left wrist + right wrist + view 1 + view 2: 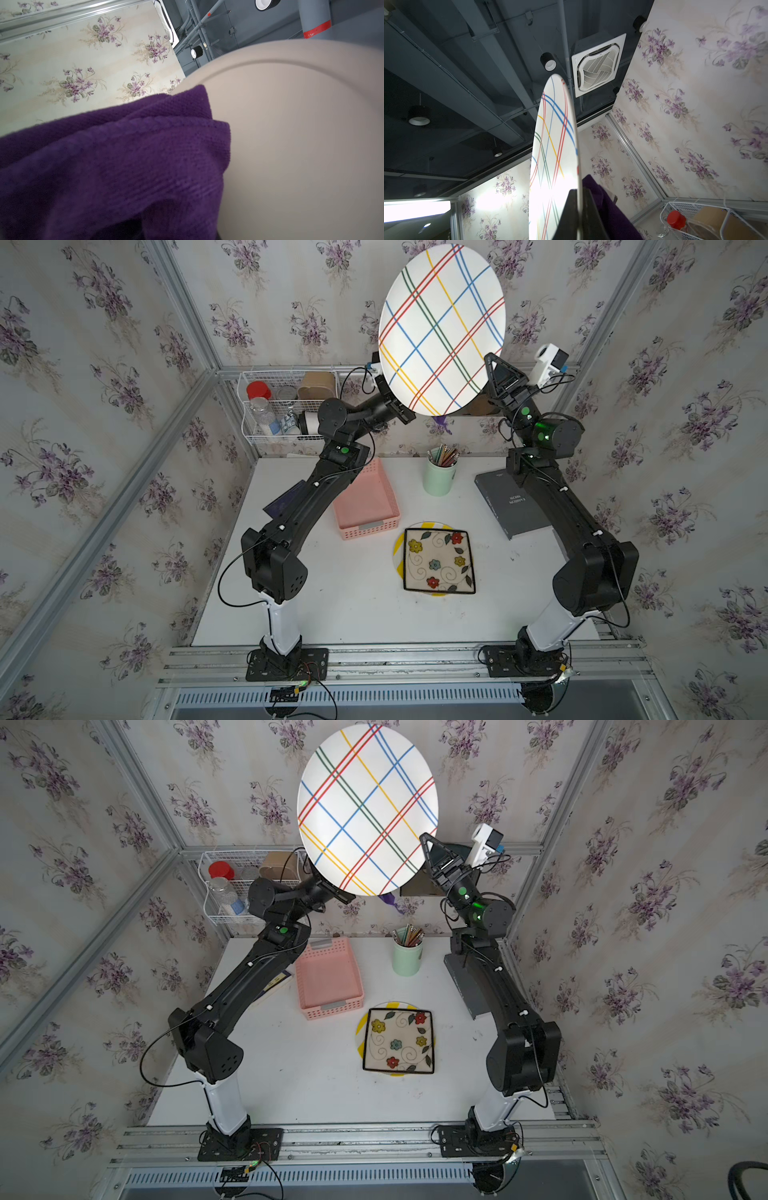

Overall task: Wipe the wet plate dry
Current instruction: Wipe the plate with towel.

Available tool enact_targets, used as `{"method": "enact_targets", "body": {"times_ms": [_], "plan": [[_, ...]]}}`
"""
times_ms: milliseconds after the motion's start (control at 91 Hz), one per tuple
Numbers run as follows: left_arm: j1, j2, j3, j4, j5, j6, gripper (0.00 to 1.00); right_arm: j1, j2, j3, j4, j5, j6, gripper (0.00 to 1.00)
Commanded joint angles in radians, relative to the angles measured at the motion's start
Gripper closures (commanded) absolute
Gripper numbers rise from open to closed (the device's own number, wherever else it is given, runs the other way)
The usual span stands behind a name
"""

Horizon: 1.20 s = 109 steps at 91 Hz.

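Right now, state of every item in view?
striped plate: raised on edge, clamped at rim
right gripper: shut on striped plate
purple cloth: bunched against the plate's back
left gripper: shut on purple cloth
flowered square plate: flat, stacked on round plate
pink basket: upright, empty
mint cup: upright, holding pencils
grey book: closed, lying flat

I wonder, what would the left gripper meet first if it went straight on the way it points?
Likely the plate's plain back, through the purple cloth it holds; depth is unclear.
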Motion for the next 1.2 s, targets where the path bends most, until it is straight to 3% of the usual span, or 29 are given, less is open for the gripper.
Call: {"method": "enact_targets", "body": {"times_ms": [0, 121, 187, 264, 352, 440, 549, 648, 747, 802, 879, 945, 1000, 1077, 1187], "plan": [[0.031, -0.08, -0.074, 0.16, 0.118, 0.035, 1.0, -0.06, -0.042, -0.084, -0.102, 0.133, -0.025, 1.0], [0.145, -0.181, -0.198, 0.115, 0.137, 0.09, 1.0, -0.107, -0.14, -0.23, -0.147, 0.138, -0.066, 1.0], [0.213, -0.239, -0.254, 0.014, 0.163, 0.189, 1.0, -0.108, -0.193, -0.293, -0.215, 0.123, -0.129, 1.0], [0.256, -0.302, -0.263, -0.268, 0.184, 0.411, 1.0, -0.095, -0.244, -0.335, -0.32, 0.107, -0.217, 1.0], [0.244, -0.316, -0.153, -0.762, 0.145, 0.821, 1.0, -0.059, -0.291, -0.371, -0.402, 0.112, -0.302, 1.0], [0.209, -0.273, 0.003, -1.152, 0.011, 1.149, 1.0, -0.006, -0.313, -0.371, -0.487, 0.128, -0.385, 1.0], [0.173, -0.185, 0.167, -1.476, -0.262, 1.369, 1.0, 0.064, -0.321, -0.36, -0.52, 0.141, -0.437, 1.0], [0.159, -0.133, 0.244, -1.615, -0.521, 1.445, 1.0, 0.156, -0.33, -0.339, -0.589, 0.16, -0.505, 1.0], [0.158, -0.13, 0.237, -1.632, -0.625, 1.455, 1.0, 0.301, -0.337, -0.305, -0.717, 0.206, -0.632, 1.0], [0.157, -0.138, 0.213, -1.606, -0.603, 1.453, 1.0, 0.361, -0.337, -0.311, -0.729, 0.219, -0.658, 1.0], [0.145, -0.136, 0.169, -1.544, -0.452, 1.444, 1.0, 0.407, -0.322, -0.305, -0.714, 0.239, -0.657, 1.0], [0.103, -0.122, 0.15, -1.495, -0.279, 1.452, 1.0, 0.399, -0.309, -0.283, -0.697, 0.282, -0.654, 1.0], [0.048, -0.103, 0.167, -1.504, -0.212, 1.495, 1.0, 0.356, -0.299, -0.255, -0.689, 0.29, -0.648, 1.0], [0.0, -0.094, 0.198, -1.547, -0.225, 1.552, 1.0, 0.302, -0.298, -0.242, -0.693, 0.274, -0.625, 1.0], [0.032, -0.144, 0.165, -1.531, -0.37, 1.538, 1.0, 0.29, -0.341, -0.301, -0.737, 0.286, -0.647, 1.0]]}}
